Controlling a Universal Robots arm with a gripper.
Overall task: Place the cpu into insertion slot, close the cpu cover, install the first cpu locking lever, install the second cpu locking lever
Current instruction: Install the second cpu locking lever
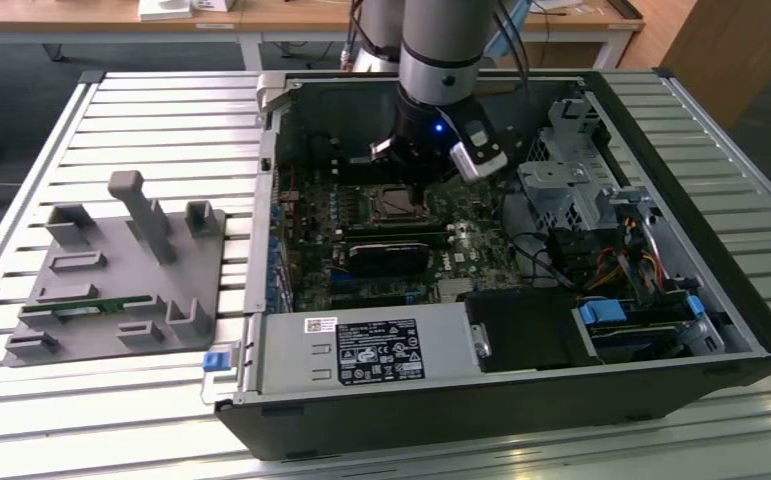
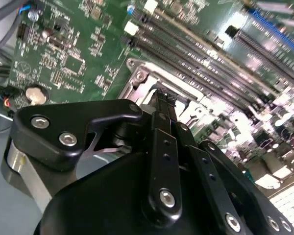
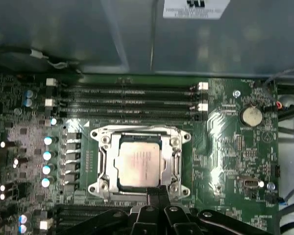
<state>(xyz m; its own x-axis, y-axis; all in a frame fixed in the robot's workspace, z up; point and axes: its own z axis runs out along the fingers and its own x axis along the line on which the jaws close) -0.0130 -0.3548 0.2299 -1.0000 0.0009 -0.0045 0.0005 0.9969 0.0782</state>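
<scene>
You are looking into an open computer case (image 1: 519, 400) lying on its side on a slatted metal table (image 1: 172, 100), with the green motherboard (image 1: 318, 270) on its floor. In the first wrist view the cpu (image 3: 138, 160) sits inside the insertion slot (image 3: 104, 164), its pale metal face showing through the square window of the cpu cover (image 3: 175, 156), which lies flat over it. In the exterior view the socket (image 1: 393, 203) lies just in front of the arm, toward the far side of the board. The gripper (image 3: 157, 193) hangs directly above the socket's edge, fingers drawn together to a narrow tip with nothing visibly between them; in the second wrist view the fingertip (image 2: 161, 105) reaches down close to the silver socket frame (image 2: 137, 78), though you cannot tell if it touches. Long black memory slots (image 3: 127, 95) run just beside the socket. A silver power supply with a white label (image 1: 365, 352) fills the case's near side. On the exterior view's left, a grey fixture block (image 1: 118, 270) sits on the table, well apart from the case
</scene>
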